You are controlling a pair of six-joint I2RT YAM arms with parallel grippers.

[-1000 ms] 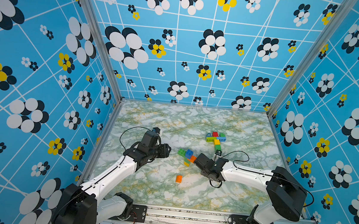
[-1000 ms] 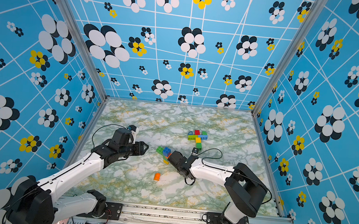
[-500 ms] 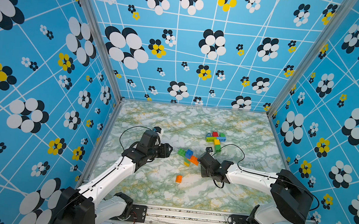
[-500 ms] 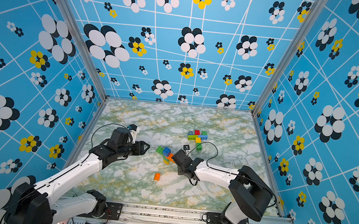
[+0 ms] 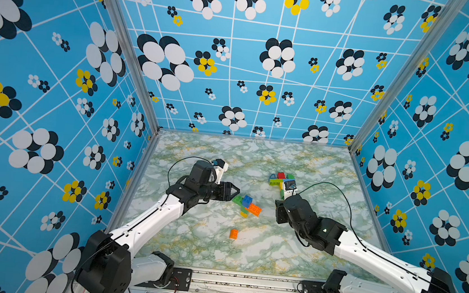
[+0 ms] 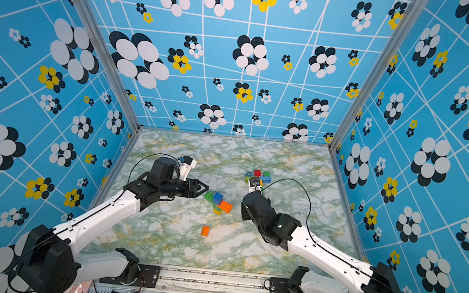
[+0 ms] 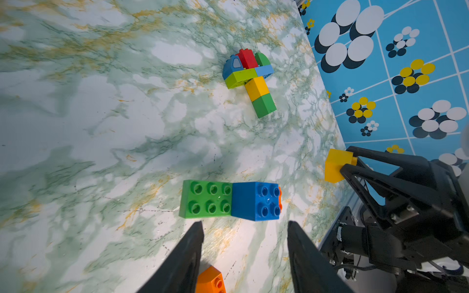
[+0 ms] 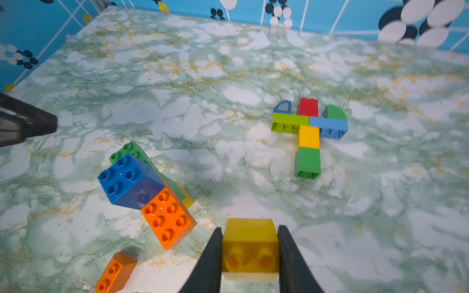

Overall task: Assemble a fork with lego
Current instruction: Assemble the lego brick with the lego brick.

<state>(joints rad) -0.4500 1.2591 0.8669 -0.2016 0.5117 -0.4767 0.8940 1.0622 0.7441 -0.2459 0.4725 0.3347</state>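
Jaws of the right gripper (image 8: pixel 250 228) are seen clamped on a yellow brick (image 8: pixel 250 250), its studs turned toward the wrist camera, and the brick appears lifted off the surface (image 8: pixel 177 76). Compared with a second ago, the right arm is found drawn back from the loose cluster (image 5: pixel 246 205) of green, blue and orange bricks, close against which it then stood. The cluster itself appears unshifted, and a clear gap is now left between the two. The left gripper (image 7: pixel 245 225) is found to have moved closer, just beside the green end of that cluster, its jaws apart with nothing held between them. The change is judged to mean that a piece has been secured for the build and that carrying it is the step in hand. The partly built fork (image 8: pixel 308 137) lies flat farther back on the surface, with three prong pieces, a lime and light-blue crossbar and a yellow and green handle. Its free green end is judged the likely seat for the yellow brick. A small orange brick (image 5: pixel 233 233) lies alone, nearer the robot's base. No container is seen anywhere: every brick not gripped rests directly on the surface.
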